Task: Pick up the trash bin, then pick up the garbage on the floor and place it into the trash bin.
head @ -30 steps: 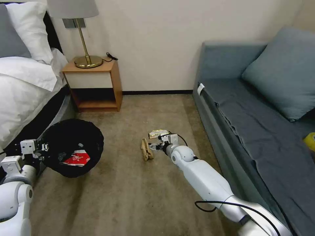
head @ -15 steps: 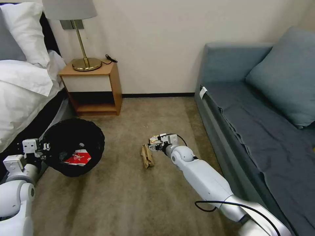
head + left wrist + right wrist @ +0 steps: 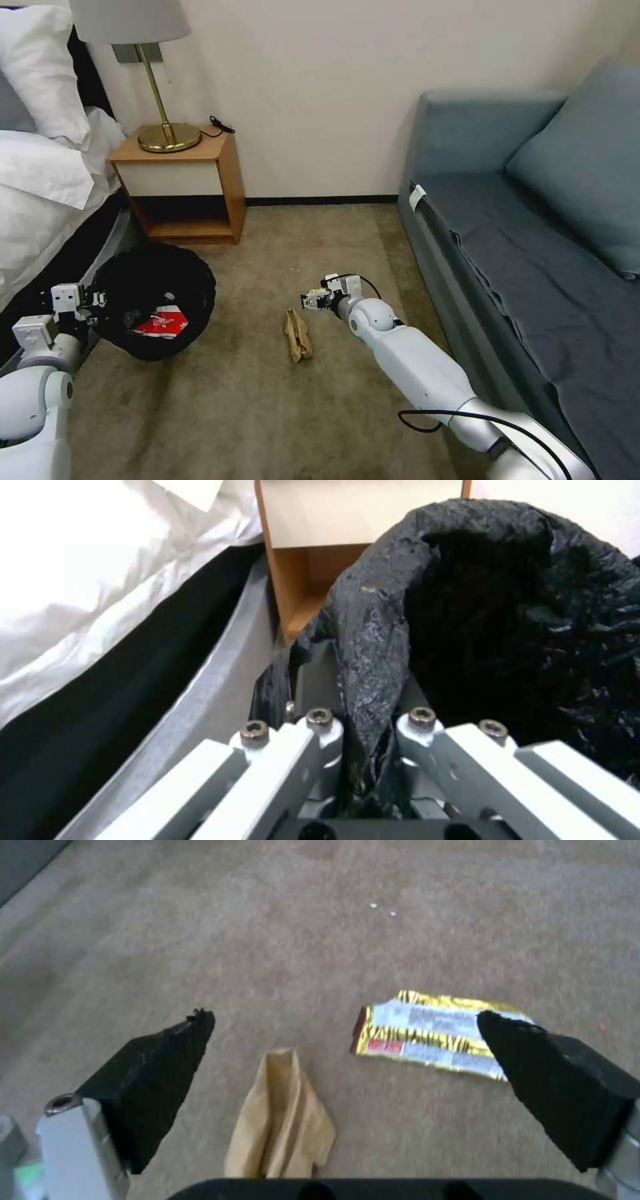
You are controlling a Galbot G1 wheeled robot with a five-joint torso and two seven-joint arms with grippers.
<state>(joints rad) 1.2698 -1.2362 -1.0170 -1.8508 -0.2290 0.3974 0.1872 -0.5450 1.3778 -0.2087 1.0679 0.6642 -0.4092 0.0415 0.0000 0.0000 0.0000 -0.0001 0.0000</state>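
— Bedroom carpet (image 3: 253, 400) between a white-sheeted bed (image 3: 40, 193) and a grey-blue sofa (image 3: 533, 267): where does the cleanup stand?

— Two pieces of litter lie on the floor. One is a silvery-yellow snack wrapper (image 3: 437, 1032), flat on the pile; the other is a tan crumpled paper (image 3: 297, 335), just beside it and nearer the robot. The right gripper (image 3: 313, 301) hovers low over the wrapper with its black pads (image 3: 160, 1075) spread wide and nothing between them.

— And the container?

— A small round bin lined with a crinkly black plastic bag (image 3: 155, 308) sits at the robot's left, by the bed and near a wooden nightstand (image 3: 180, 193) carrying a brass lamp (image 3: 160, 127). The left gripper (image 3: 370, 730) is clamped on a fold of the liner at the rim. Inside, a red-and-white crumpled wrapper (image 3: 160, 323) and a darker, unclear item rest at the bottom.

— What might go wrong?

— By my judgement, three things. A thin foil wrapper lying flat on carpet gives the pads little edge to catch, so they could close on pile alone or push it away. Seen from the wrist, one pad overlaps the wrapper's end, so an off-centre pinch may let it slip on the carry. And the grip appears to be mostly on bag plastic, so the liner could pull loose and tip the bin.
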